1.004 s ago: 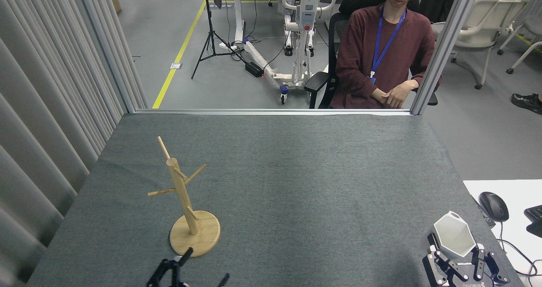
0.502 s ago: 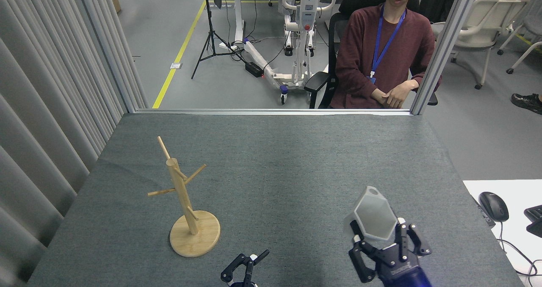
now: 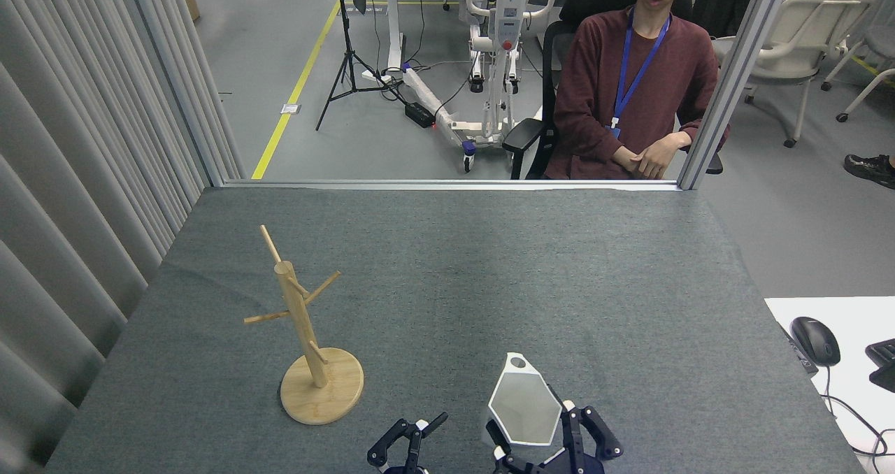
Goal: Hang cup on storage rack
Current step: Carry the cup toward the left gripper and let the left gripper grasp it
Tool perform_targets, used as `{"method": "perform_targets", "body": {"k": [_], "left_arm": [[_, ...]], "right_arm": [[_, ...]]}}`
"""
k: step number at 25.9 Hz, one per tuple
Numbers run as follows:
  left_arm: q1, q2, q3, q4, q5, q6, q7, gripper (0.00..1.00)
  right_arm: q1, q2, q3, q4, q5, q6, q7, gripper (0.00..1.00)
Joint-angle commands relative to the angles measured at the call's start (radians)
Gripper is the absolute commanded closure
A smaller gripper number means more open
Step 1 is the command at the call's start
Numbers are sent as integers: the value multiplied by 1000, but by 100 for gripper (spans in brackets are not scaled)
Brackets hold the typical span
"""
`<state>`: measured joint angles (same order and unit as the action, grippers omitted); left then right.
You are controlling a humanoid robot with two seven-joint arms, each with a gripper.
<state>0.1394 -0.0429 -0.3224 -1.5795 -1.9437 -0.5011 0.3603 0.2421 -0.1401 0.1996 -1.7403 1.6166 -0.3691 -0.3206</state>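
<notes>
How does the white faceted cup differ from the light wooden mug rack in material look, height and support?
The white faceted cup is smooth, pale and hexagon-rimmed; the light wooden mug rack is tan wood with thin pegs. The rack rises taller than the cup. The rack stands alone on its disc base; the cup sits in the right gripper. Both are over the grey table.

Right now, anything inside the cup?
The cup, held in the right gripper, faces the head view open end on. Its visible inner walls and bottom look bare white. Its near outside is hidden behind the fingers.
</notes>
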Motion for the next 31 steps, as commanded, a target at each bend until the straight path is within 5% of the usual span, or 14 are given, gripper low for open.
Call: {"method": "perform_targets", "body": {"k": [1,23,27,30,31], "left_arm": [[2,2,2,-5,0,0,2,0],[0,14,3,-27,2,-4,3,1],[2,15,3,-40,2,-4,0,35],[2,17,3,-48,2,-4,-12,58],[0,17,3,-48,2,-4,-12,60]], "right_arm": [[8,22,49,2,45,1,0,49],[39,91,147,8,128,2,0,49],[39,93,147,8,128,2,0,45],[39,94,146,10,126,9,-2,2],[39,94,146,10,126,9,-3,2]]}}
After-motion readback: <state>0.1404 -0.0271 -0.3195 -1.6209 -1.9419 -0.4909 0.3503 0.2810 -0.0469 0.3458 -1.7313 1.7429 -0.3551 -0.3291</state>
